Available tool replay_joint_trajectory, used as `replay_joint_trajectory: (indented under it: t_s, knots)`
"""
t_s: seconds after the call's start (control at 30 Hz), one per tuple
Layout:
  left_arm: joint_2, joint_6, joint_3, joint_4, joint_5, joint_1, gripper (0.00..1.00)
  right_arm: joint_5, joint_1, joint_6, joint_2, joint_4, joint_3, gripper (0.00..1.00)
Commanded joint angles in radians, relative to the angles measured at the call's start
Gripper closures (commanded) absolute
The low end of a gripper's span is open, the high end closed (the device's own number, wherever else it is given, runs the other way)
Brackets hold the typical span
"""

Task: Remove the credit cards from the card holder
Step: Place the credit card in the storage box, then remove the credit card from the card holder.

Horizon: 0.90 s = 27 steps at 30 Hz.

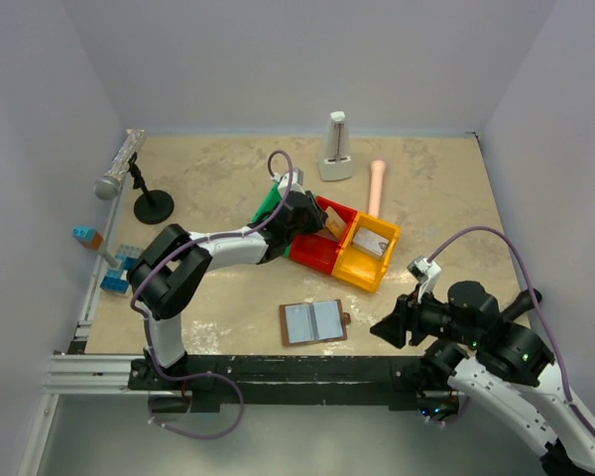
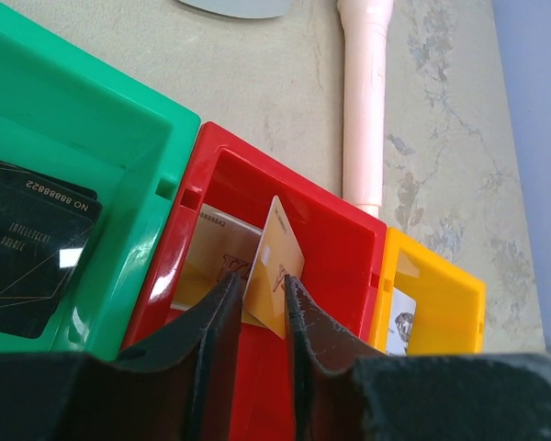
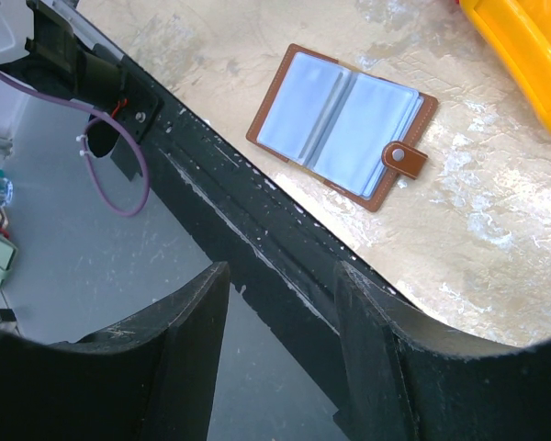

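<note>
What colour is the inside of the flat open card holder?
Pale grey-blue inside the brown card holder; clearest in the right wrist view.

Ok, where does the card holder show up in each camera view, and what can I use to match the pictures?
Top external: the card holder lies open, low in the picture, near the centre.
Left wrist: not in it.
Right wrist: upper middle, open, with its tab on the right.
Shared landmark: the yellow bin, at the lower right in the left wrist view and in the top right corner of the right wrist view.
</note>
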<state>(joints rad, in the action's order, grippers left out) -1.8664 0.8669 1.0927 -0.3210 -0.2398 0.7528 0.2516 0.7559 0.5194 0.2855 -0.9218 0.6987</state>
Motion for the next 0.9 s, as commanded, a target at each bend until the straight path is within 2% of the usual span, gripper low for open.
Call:
replay_joint_trajectory:
  t_s: [0.0, 0.73, 0.87]
  knots:
    - [0.004, -0.031, 0.049, 0.014, -0.015, -0.004, 0.69, -0.012, -0.004, -0.013, 0.0, 0.011, 0.01, 0.46]
    - [0.107, -0.112, 0.042, 0.042, -0.032, -0.03, 0.65, -0.014, -0.004, -0.016, 0.012, 0.023, 0.005, 0.46]
    - [0.189, -0.114, 0.018, 0.031, -0.021, -0.029, 0.65, -0.025, -0.003, -0.018, 0.02, 0.026, 0.004, 0.46]
